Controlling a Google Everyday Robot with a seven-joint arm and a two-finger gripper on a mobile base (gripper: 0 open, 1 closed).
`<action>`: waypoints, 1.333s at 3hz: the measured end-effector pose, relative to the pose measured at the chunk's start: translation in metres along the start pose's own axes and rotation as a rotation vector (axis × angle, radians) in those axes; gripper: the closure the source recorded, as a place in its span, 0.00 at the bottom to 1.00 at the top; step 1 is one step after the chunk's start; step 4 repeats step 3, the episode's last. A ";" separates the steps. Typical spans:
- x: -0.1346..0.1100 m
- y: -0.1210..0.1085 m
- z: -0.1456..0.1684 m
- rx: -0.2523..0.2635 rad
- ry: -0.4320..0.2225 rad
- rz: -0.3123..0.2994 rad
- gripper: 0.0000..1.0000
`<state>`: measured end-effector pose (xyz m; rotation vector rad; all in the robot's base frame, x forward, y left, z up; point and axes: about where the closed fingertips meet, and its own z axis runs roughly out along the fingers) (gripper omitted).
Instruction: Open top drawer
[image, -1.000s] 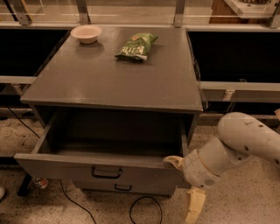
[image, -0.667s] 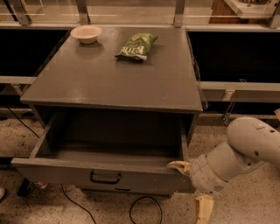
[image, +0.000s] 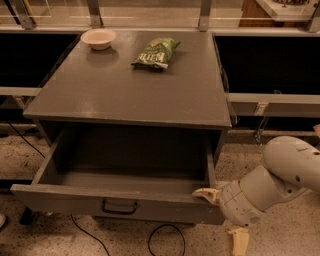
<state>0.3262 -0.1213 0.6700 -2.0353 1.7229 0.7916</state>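
Camera view looks down on a grey cabinet (image: 130, 85) whose top drawer (image: 75, 197) stands pulled well out toward the viewer, its deep box showing a bare grey bottom. A black loop handle (image: 120, 206) sits at the middle of the drawer's front panel.

The gripper (image: 220, 220) is at the right end of that front panel, at the drawer's height and well above the floor, carried on a pale rounded arm (image: 285, 170) that reaches in from the right. Its two cream fingers are spread wide and released. The upper one (image: 205, 194) lies on the top edge of the drawer front at its right corner. The lower one (image: 239, 243) hangs below and just to the right of that corner, and it clamps nothing.

On the cabinet top, a small pale bowl (image: 98, 38) stands at the back left. A green snack bag (image: 156, 52) lies to its right, well apart from it. The bag carries light lettering, but it cannot be read. A dark cable (image: 165, 235) loops on the speckled floor (image: 280, 245) under the drawer.
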 end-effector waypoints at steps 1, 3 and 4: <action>-0.003 0.007 -0.002 -0.010 0.005 -0.017 0.00; 0.002 0.038 -0.011 -0.040 0.029 -0.029 0.00; 0.002 0.038 -0.011 -0.040 0.029 -0.029 0.00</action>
